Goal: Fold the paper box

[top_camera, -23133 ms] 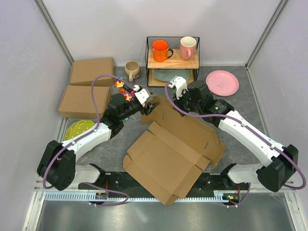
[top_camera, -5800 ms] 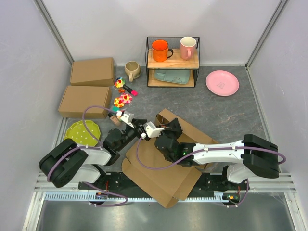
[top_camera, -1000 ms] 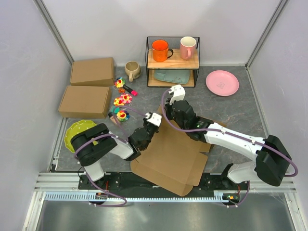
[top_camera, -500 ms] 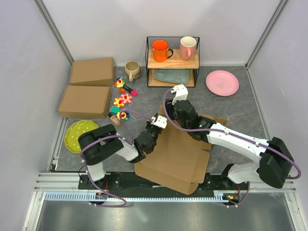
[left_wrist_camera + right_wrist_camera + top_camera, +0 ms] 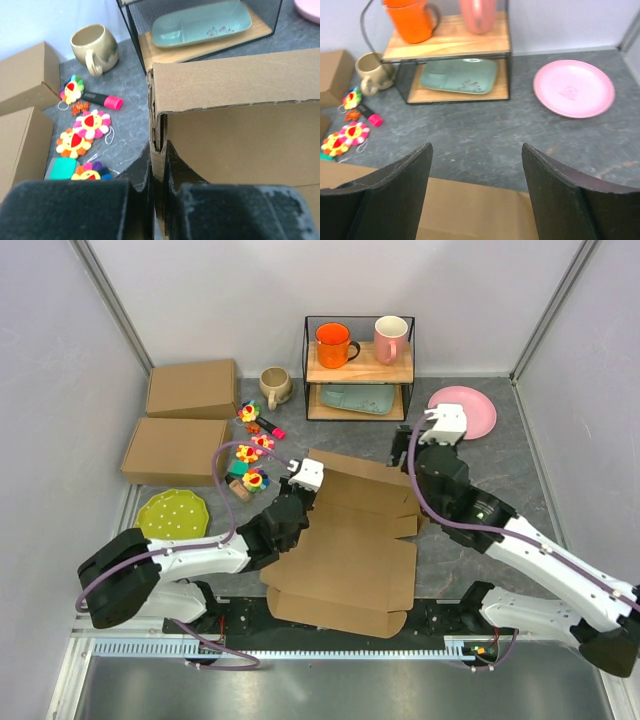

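Now the paper box [image 5: 345, 555] lies part-folded at the top view's lower centre. The left gripper [image 5: 157, 150] pinches its raised wall's corner; the right gripper [image 5: 476, 165] hovers above the far edge, fingers apart, empty. Best to hold that pinch firm and fold squarely along the crease.

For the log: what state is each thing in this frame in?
paper box: partly folded, one wall standing
left claw: shut on the paper box's wall
right claw: open, empty
far cardboard box: closed
near cardboard box: closed
orange mug: upright
pink mug: upright
beige mug: upright
pink plate: empty
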Tool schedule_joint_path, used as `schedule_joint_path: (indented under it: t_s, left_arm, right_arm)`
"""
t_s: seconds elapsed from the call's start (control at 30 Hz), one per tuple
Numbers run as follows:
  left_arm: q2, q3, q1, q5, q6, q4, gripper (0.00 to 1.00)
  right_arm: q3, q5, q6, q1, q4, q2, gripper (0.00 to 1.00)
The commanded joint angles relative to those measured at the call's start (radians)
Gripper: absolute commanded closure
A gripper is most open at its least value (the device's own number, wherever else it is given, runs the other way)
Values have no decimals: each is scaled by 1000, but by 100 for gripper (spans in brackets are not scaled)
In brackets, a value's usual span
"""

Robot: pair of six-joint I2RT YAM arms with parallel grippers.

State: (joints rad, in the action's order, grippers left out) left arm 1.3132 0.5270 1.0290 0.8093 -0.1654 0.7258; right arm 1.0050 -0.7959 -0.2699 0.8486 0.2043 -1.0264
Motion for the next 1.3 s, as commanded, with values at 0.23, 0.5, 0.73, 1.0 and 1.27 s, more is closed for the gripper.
schedule_joint_path:
  t_s: [0.23, 0.5, 0.73, 1.0, 1.27]
  left_arm:
    - [53, 128, -72, -110, 302, -416, 98]
    - [83, 151, -102, -142, 400, -528, 98]
    - [74, 173, -122, -116, 451, -597, 98]
    - [67, 180, -139, -82, 489, -638, 98]
    - [55, 185, -185, -116, 546, -661, 98]
  right_arm:
    - [-206, -92, -149, -42, 113, 126, 22]
    - [-212, -75, -97, -43, 158, 152, 27]
    - [-204, -126, -164, -49, 231, 147, 27]
    - [-264, -75, -342, -60, 317, 247, 28]
    - [-362, -32, -416, -59, 336, 259, 28]
